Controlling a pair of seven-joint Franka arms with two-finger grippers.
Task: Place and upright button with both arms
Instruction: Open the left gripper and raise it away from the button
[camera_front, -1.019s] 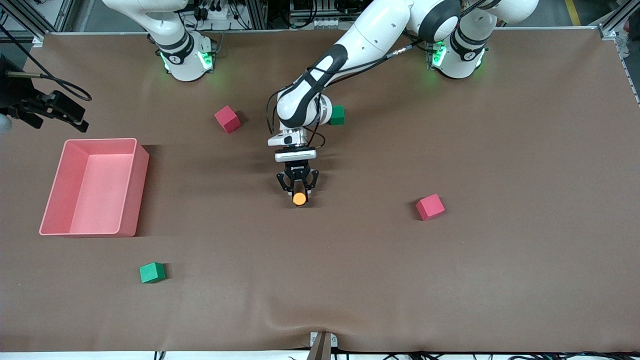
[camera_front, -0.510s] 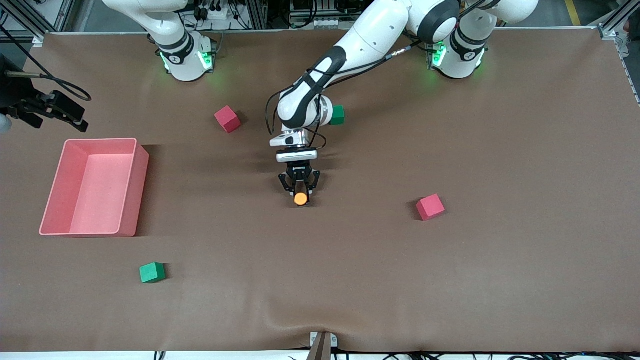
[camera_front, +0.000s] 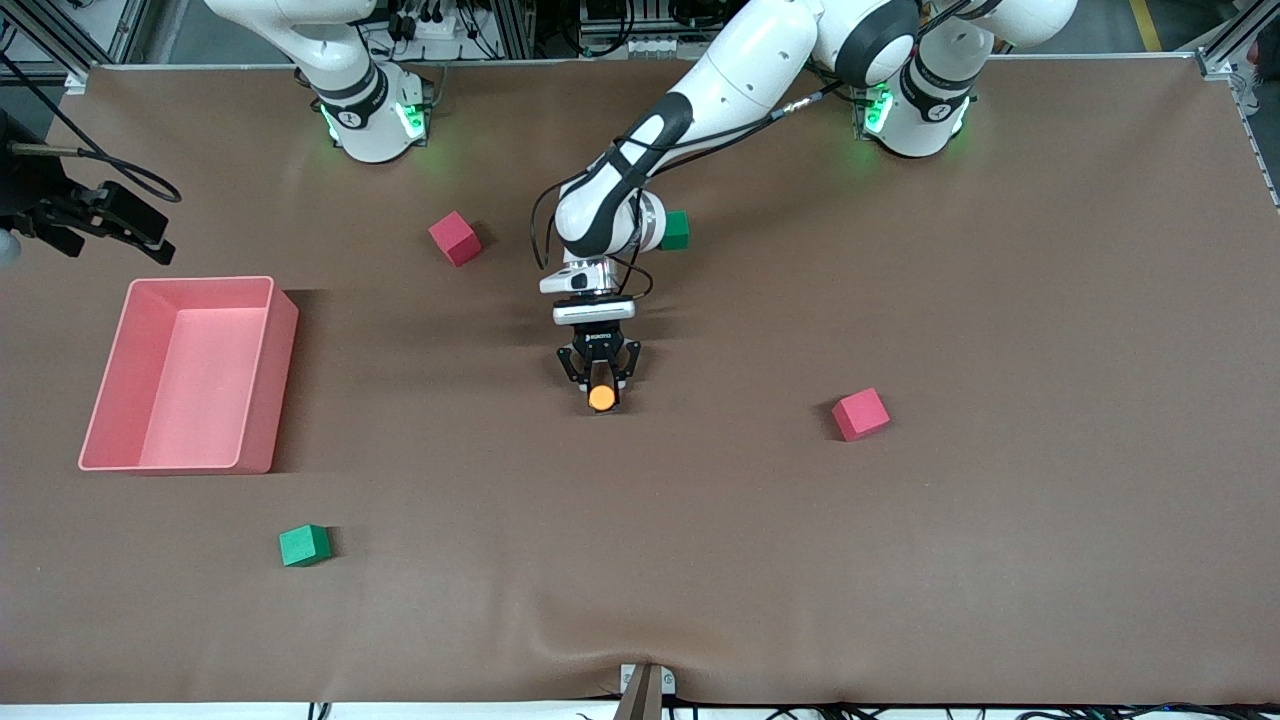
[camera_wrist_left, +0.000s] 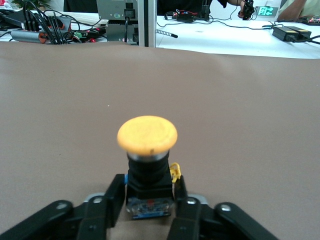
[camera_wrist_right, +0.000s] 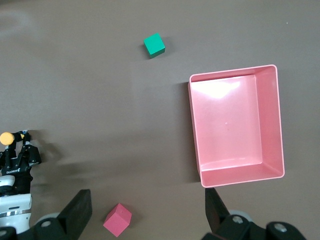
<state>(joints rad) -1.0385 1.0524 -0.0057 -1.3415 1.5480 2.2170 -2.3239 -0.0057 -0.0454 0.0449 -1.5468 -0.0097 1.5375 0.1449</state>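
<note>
The button (camera_front: 601, 397) stands upright at the middle of the table, its round orange cap (camera_wrist_left: 147, 134) on top of the short black body (camera_wrist_left: 148, 176). My left gripper (camera_front: 599, 378) reaches in low and nearly level. One finger lies against each side of the black body, and it is starting to let go of the button. My right gripper (camera_wrist_right: 146, 210) hangs high above the right arm's end of the table, looking straight down. It waits there, open wide, with nothing between its fingers.
A pink bin (camera_front: 190, 283) sits toward the right arm's end. Pink cubes (camera_front: 455, 238) (camera_front: 860, 414) and green cubes (camera_front: 304, 545) (camera_front: 674, 230) lie scattered. The green one by the left forearm is partly hidden.
The left hand shifted slightly with the button, then began to open. The right arm has not moved.
</note>
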